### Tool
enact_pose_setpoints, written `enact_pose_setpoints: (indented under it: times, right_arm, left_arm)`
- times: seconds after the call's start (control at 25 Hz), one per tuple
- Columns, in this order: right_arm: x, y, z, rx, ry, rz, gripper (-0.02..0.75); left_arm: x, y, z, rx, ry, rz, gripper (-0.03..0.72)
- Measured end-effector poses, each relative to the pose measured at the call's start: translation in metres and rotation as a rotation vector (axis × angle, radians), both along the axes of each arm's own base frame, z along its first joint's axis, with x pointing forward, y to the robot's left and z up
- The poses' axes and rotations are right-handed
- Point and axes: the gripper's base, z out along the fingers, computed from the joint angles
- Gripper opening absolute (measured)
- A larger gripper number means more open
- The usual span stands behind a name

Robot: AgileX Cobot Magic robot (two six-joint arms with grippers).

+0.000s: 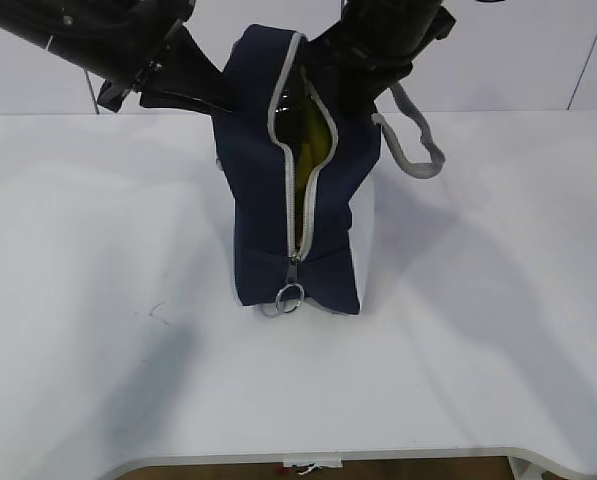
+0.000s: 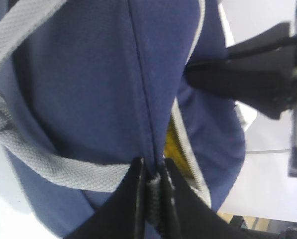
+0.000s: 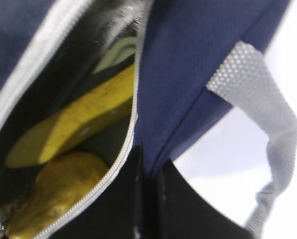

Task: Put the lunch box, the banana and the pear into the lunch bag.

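The navy lunch bag (image 1: 263, 180) stands on the table with its grey zipper open along the top and its ring pull (image 1: 289, 295) at the front. Inside, the right wrist view shows the yellow banana (image 3: 78, 119), the pear (image 3: 63, 191) below it and the pale green lid of the lunch box (image 3: 117, 52) behind. My left gripper (image 2: 153, 174) is shut on the bag's fabric seam at the left rear rim. My right gripper (image 3: 148, 164) is shut on the bag's right rim beside the zipper. Both hold the bag up at the back.
The white table (image 1: 98, 250) lies all round the bag, its front edge near the bottom of the exterior view. A grey webbing handle (image 1: 418, 150) hangs off the bag's right side; another (image 2: 53, 167) crosses the left wrist view.
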Motion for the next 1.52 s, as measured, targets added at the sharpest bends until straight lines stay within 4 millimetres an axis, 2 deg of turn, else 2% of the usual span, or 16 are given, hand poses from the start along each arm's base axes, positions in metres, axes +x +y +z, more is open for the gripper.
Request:
enact_pose_setpoints:
  times: [0.28, 0.56, 0.88, 0.96, 1.12, 1.2, 1.32, 1.52]
  right_arm:
    - [0.001, -0.003, -0.005, -0.04, -0.002, -0.005, 0.013]
    - [0.005, -0.006, -0.009, -0.083, -0.011, -0.01, 0.013]
    - [0.005, -0.002, -0.014, -0.039, 0.013, -0.033, 0.02]
    - [0.005, -0.001, -0.014, -0.027, 0.019, -0.051, 0.062]
    - [0.005, -0.001, -0.013, -0.009, 0.025, -0.093, 0.299]
    - [0.006, -0.001, -0.013, -0.001, 0.026, -0.108, 0.398]
    - [0.003, -0.002, -0.007, 0.009, 0.016, -0.116, 0.445]
    - [-0.013, -0.009, 0.028, 0.057, -0.05, -0.114, 0.458]
  left_arm:
    - [-0.001, -0.005, -0.002, -0.028, 0.026, -0.014, 0.017]
    - [-0.004, -0.022, -0.012, -0.024, 0.052, -0.054, 0.017]
    - [-0.003, -0.021, -0.015, 0.002, 0.045, -0.055, 0.039]
    - [-0.003, -0.02, -0.015, 0.012, 0.043, -0.057, 0.087]
    - [-0.005, -0.02, -0.016, 0.015, 0.053, -0.075, 0.29]
    - [-0.005, -0.016, -0.013, 0.013, 0.06, -0.089, 0.343]
    - [-0.005, -0.011, -0.002, 0.002, 0.062, -0.128, 0.371]
    - [0.0, -0.004, 0.015, -0.001, 0.025, -0.124, 0.375]
